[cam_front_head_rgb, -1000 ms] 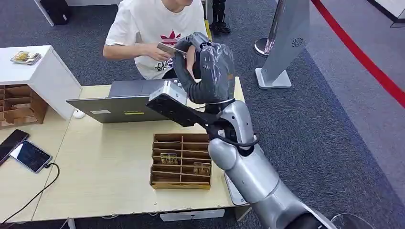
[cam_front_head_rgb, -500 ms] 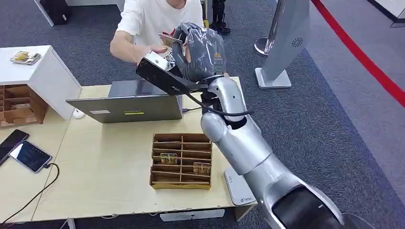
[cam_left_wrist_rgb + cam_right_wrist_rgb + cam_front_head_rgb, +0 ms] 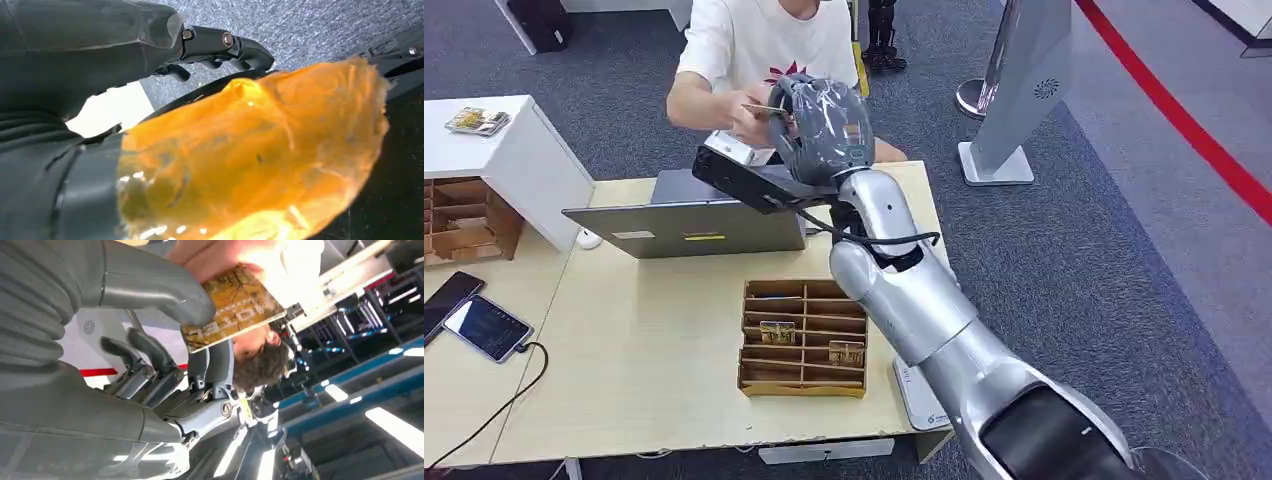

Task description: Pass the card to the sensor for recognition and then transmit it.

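Observation:
My right hand [image 3: 821, 125] reaches out over the laptop toward a person in a white shirt [image 3: 769, 40] behind the desk. It pinches a yellow-brown card [image 3: 765, 109] between thumb and fingers. In the right wrist view the thumb [image 3: 192, 310] presses on the card [image 3: 235, 307], and the person's fingers [image 3: 220, 260] hold its far end. The person's hand [image 3: 746, 124] touches the card in the head view too. A white sensor pad [image 3: 921, 398] lies at the desk's near right edge, partly hidden by my arm. My left hand [image 3: 220, 45] hangs with nothing in its dark fingers.
A cardboard slotted tray [image 3: 804, 338] with two cards stands mid-desk. A grey laptop [image 3: 689, 215] sits under my forearm. Two phones [image 3: 479, 320] lie at the left, beside a white cabinet [image 3: 499, 150]. A grey kiosk stand [image 3: 1024, 90] rises at the right.
My right arm has stretched farther across the desk, carrying the card away from me and to the left. The person's hand has closed on the card's far end.

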